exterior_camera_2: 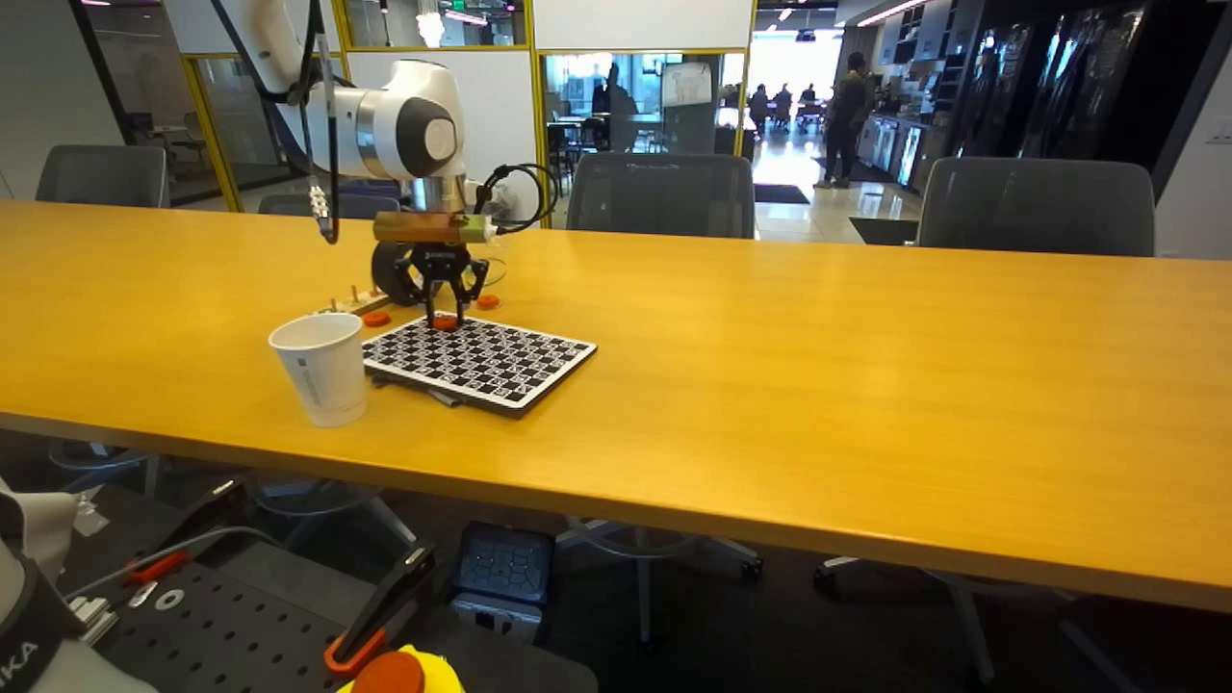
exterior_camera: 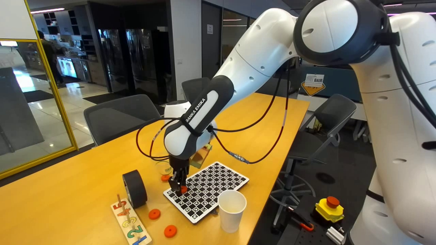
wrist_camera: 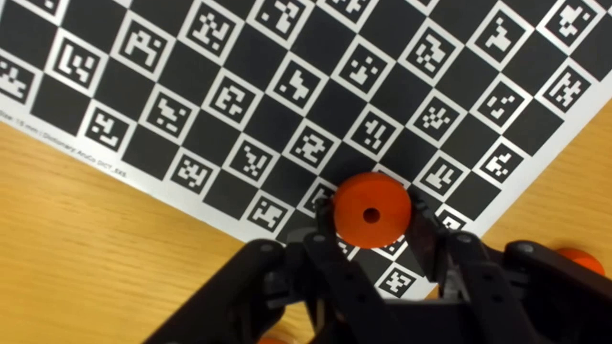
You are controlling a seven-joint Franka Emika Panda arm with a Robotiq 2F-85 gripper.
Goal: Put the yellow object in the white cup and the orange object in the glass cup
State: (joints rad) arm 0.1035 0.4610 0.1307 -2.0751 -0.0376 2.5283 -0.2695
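Note:
My gripper [exterior_camera: 178, 188] is low over the checkered board, pointing down, with its fingers on both sides of an orange disc [wrist_camera: 372, 231]. Both fingers touch the disc's sides in the wrist view; it also shows between the fingers in an exterior view [exterior_camera_2: 445, 323]. The white cup [exterior_camera: 232, 211] stands upright beside the board's near edge and shows in both exterior views [exterior_camera_2: 322, 371]. The glass cup [exterior_camera: 164, 167] stands behind the gripper, partly covered by it, and shows faintly in an exterior view [exterior_camera_2: 493, 272]. The tiny yellow object does not show; it is hidden or out of view.
The checkered board [exterior_camera: 214, 178] lies flat on the table. Loose orange discs [exterior_camera: 154, 214] [exterior_camera: 170, 231] [exterior_camera: 165, 178] lie around it. A black cylindrical object [exterior_camera: 135, 189] and a wooden number peg board [exterior_camera: 131, 223] stand beside them. Chairs surround the table.

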